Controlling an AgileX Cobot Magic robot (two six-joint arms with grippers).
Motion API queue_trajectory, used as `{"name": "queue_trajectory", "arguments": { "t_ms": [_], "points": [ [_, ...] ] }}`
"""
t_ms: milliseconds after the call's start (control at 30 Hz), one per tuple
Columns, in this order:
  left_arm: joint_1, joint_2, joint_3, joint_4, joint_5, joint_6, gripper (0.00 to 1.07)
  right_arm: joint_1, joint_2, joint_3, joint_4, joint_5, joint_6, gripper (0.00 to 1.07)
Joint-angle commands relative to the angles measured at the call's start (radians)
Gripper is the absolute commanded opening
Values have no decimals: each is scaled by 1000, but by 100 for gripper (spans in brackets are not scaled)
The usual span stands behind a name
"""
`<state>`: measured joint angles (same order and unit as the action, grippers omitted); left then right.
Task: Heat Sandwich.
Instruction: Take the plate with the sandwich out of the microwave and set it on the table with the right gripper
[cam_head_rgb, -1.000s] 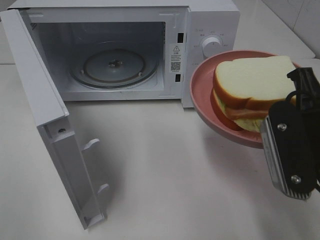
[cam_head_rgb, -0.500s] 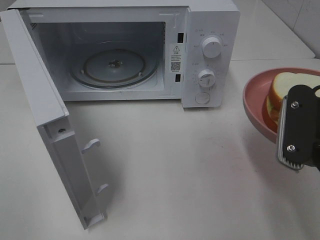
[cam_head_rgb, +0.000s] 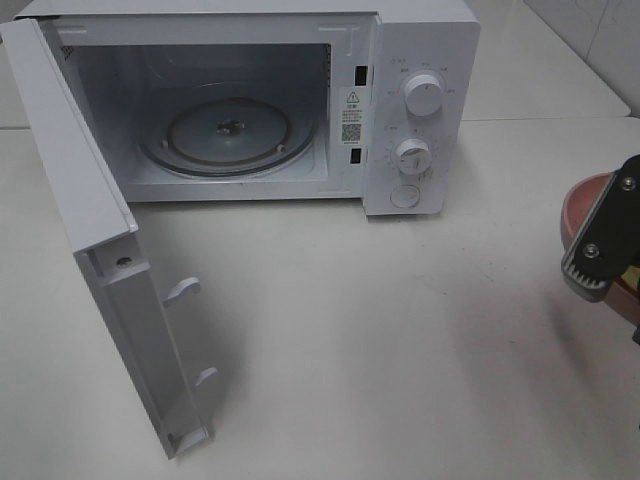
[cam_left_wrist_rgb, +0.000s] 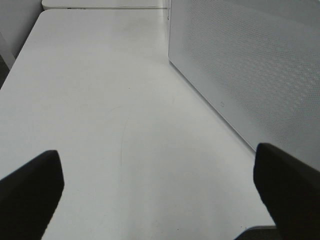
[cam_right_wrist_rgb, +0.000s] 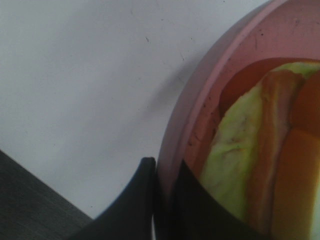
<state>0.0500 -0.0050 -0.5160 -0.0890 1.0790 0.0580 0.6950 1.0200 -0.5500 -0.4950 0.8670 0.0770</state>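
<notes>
- the microwave (cam_head_rgb: 300, 100) sits at the back of the white table (cam_head_rgb: 380, 340) with its door (cam_head_rgb: 100, 250) swung all the way open toward the camera, hinged on the left
- inside you can see the glass turntable (cam_head_rgb: 228, 130), nothing on it
- control panel on the right of the oven has two knobs (cam_head_rgb: 422, 95) stacked and a round button below them
- right gripper (cam_right_wrist_rgb: 164, 185) is way over at the right edge of the overhead view, well off to the right of the microwave; its jaws are pinched tight on the rim of the pink plate (cam_right_wrist_rgb: 210, 90), one finger outside the rim and one inside
- the sandwich (cam_right_wrist_rgb: 265, 150) is on that plate, right beside the fingers; the wrist cam shows its pale green and orangey-brown layers up close, while overhead it's pretty much hidden behind the gripper
- left gripper (cam_left_wrist_rgb: 160, 195) hangs over bare table next to the microwave's perforated side wall (cam_left_wrist_rgb: 250, 65), jaws spread wide, holding nothing
</notes>
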Motion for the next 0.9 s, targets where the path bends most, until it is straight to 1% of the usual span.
{"name": "queue_trajectory", "arguments": {
  "t_ms": [33,300,367,433,467,600,733,900],
  "points": [
    [3,-19,1,-6,-7,4,98,-6,-7,-1,-29,15,90,0],
    [3,-19,1,-6,-7,4,98,-6,-4,-1,-45,10,246,0],
    [3,-19,1,-6,-7,4,98,-7,-4,-1,-74,9,330,0],
    [3,-19,1,-6,-7,4,98,-7,-4,-1,-85,9,350,0],
    [3,-19,1,-6,-7,4,98,-7,-4,-1,-117,9,402,0],
    [3,-19,1,-6,-7,4,98,-7,-4,-1,-152,9,447,0],
    [3,-19,1,-6,-7,4,98,-7,25,-1,-178,10,469,0],
    [3,-19,1,-6,-7,4,98,-9,103,-1,-202,-6,523,0]
  ]
}}
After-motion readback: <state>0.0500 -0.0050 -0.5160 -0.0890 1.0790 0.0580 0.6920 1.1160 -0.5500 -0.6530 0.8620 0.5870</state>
